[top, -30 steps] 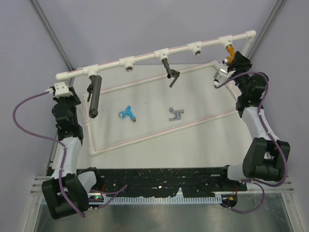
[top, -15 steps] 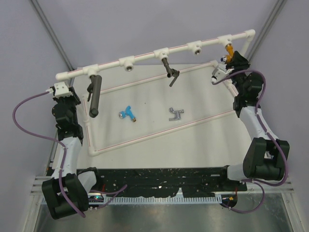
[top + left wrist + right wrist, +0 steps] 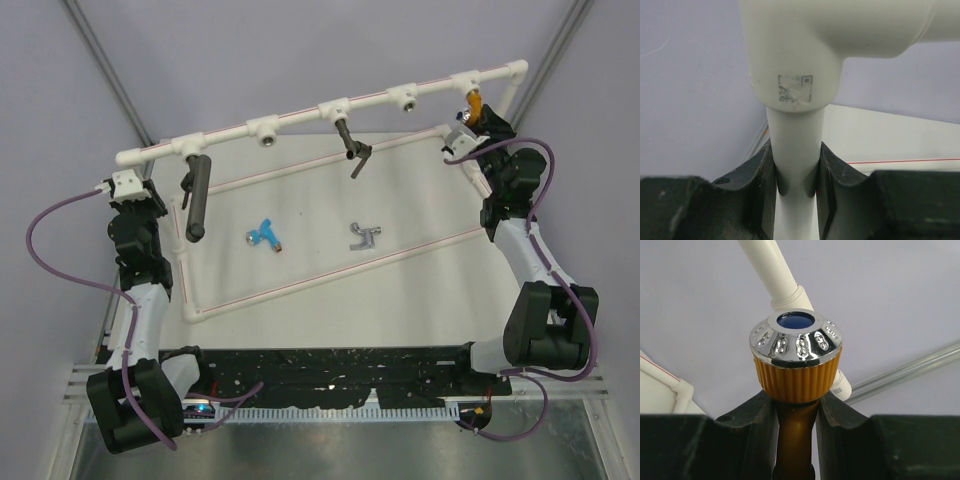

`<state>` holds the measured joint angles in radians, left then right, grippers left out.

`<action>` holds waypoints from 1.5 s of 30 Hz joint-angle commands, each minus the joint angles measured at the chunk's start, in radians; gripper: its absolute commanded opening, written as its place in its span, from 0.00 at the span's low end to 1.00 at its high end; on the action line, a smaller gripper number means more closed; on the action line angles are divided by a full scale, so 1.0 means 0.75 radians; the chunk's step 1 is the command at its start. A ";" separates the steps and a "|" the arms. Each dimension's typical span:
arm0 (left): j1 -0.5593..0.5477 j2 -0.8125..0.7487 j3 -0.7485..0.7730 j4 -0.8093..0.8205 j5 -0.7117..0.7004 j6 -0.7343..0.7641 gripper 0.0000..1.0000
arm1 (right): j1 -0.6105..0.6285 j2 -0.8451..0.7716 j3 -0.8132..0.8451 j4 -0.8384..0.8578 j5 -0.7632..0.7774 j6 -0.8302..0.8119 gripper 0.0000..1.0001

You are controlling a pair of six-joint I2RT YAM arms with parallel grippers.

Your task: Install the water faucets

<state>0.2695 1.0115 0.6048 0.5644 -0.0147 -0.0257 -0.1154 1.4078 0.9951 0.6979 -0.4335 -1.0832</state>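
Though illegible, elbow stamp (image 3: 795, 89) (grey)

I saw a white pipe frame (image 3: 300, 118) on the table (image 3: 420, 300). A long dark grey cylinder (image 3: 195, 200) hung from it.

A: We're looking at the orange-gold faucet (image 3: 796, 377) far right: ribbed amber knob, chrome cap, blue centre.
B: And we've got the bright blue faucet (image 3: 265, 234) left of the silver-grey faucet (image 3: 366, 236), the white pipe (image 3: 300, 117) thinly striped red, and a dark grey cylinder (image 3: 195, 200).
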 commanded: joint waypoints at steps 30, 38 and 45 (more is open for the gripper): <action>0.003 -0.003 -0.021 -0.004 0.013 -0.029 0.00 | -0.069 0.064 0.152 0.043 -0.009 1.131 0.05; 0.003 -0.003 -0.023 -0.004 0.013 -0.033 0.00 | -0.069 0.072 0.144 0.078 0.020 1.234 0.05; 0.003 -0.005 -0.025 -0.004 0.013 -0.037 0.00 | -0.081 0.092 0.125 0.102 -0.011 1.091 0.05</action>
<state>0.2695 1.0122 0.6033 0.5682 -0.0139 -0.0414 -0.1696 1.4384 1.0584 0.7506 -0.4595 -0.2081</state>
